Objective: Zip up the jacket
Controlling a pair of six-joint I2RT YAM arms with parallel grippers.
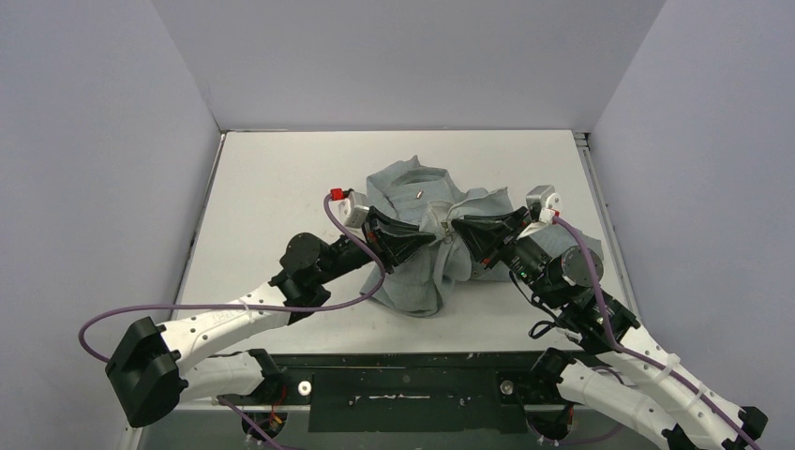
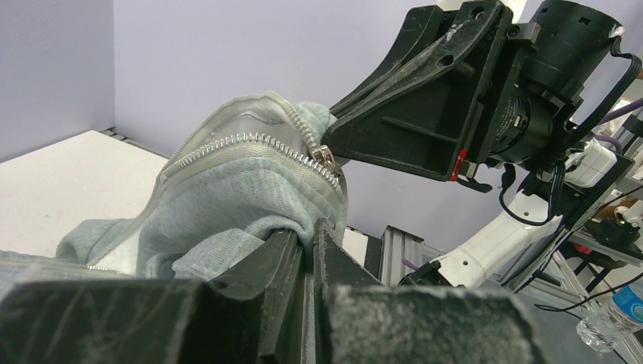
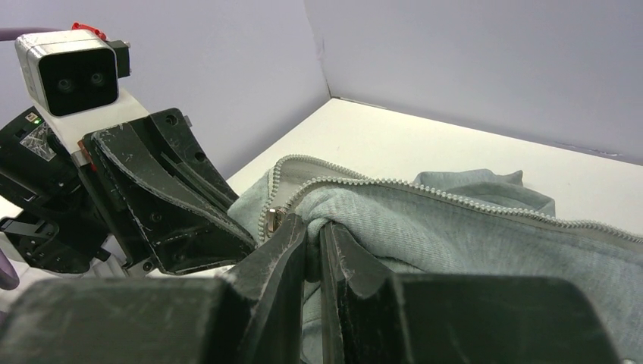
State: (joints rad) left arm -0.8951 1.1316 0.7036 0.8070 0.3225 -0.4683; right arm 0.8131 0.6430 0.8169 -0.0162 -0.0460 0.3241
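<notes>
The light grey jacket (image 1: 412, 281) lies crumpled in the middle of the table, with a fold lifted between the two grippers. My left gripper (image 1: 433, 239) is shut on a bunch of its fabric (image 2: 250, 197) just below the zipper teeth. My right gripper (image 1: 457, 227) faces it from the right, shut on the fabric (image 3: 425, 220) beside the zipper. The metal zipper slider (image 2: 326, 155) sits at the top of the raised fold, next to the right gripper's fingertips (image 3: 292, 235). The pale zipper line (image 3: 470, 201) runs away to the right. The two grippers almost touch.
The white table (image 1: 272, 178) is enclosed by grey walls at the back and both sides. A small metal piece (image 1: 418, 192) shows on the jacket's far part. A purple cable (image 1: 281, 307) loops over the left arm. A water bottle (image 2: 618, 315) stands off the table.
</notes>
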